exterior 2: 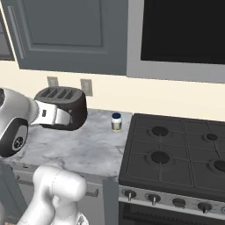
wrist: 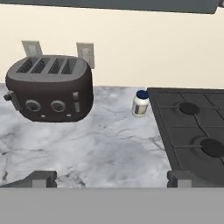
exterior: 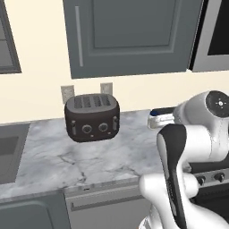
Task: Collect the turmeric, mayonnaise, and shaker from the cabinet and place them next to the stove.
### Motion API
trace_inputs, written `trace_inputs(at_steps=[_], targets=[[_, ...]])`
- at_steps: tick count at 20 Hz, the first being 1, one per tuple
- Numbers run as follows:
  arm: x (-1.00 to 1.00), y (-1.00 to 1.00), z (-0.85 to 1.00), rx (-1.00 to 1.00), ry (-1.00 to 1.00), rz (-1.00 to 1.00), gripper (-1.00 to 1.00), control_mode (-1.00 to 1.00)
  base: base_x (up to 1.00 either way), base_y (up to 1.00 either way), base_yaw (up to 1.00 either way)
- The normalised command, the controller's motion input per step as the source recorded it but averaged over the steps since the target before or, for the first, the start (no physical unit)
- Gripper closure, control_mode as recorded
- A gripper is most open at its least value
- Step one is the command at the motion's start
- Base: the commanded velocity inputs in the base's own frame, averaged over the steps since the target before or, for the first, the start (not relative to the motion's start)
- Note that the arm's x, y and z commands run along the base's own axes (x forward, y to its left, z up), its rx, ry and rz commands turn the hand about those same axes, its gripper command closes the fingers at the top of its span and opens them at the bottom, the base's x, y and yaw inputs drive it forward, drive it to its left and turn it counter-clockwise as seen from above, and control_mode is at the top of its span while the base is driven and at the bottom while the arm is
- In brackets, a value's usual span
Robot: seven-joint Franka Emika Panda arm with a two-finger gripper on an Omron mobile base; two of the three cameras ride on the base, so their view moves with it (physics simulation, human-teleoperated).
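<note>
The mayonnaise (wrist: 140,103), a small white jar with a blue lid, stands upright on the marble counter, right beside the left edge of the black stove (wrist: 192,127). It also shows in the right base view as the mayonnaise (exterior 2: 116,122) next to the stove (exterior 2: 176,154). In the left base view the mayonnaise (exterior: 156,118) peeks out from behind the arm. My gripper (wrist: 111,179) is open and empty above the counter, well short of the jar. The cabinet (exterior: 129,36) overhead has its doors shut. The turmeric and the shaker are hidden.
A black four-slot toaster (wrist: 50,87) stands on the counter (wrist: 100,144) to the left of the jar, against the wall with two outlets. A microwave (exterior 2: 180,35) hangs over the stove. A sink (exterior: 9,152) lies at the counter's far left.
</note>
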Motion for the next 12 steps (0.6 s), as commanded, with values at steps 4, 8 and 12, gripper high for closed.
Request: trace_inputs(at_steps=[4,8,12], targets=[[-0.38,0.04,-0.34,0.00,0.00,-0.01,-1.00,-1.00,0.00,0.00,0.00],[-0.48,0.00,-0.21,0.01,-0.01,-0.04,-1.00,-1.00,0.00,0.00,0.00],[-0.49,0.00,-0.14,0.00,0.00,-0.03,-1.00,-1.00,0.00,0.00,0.00]])
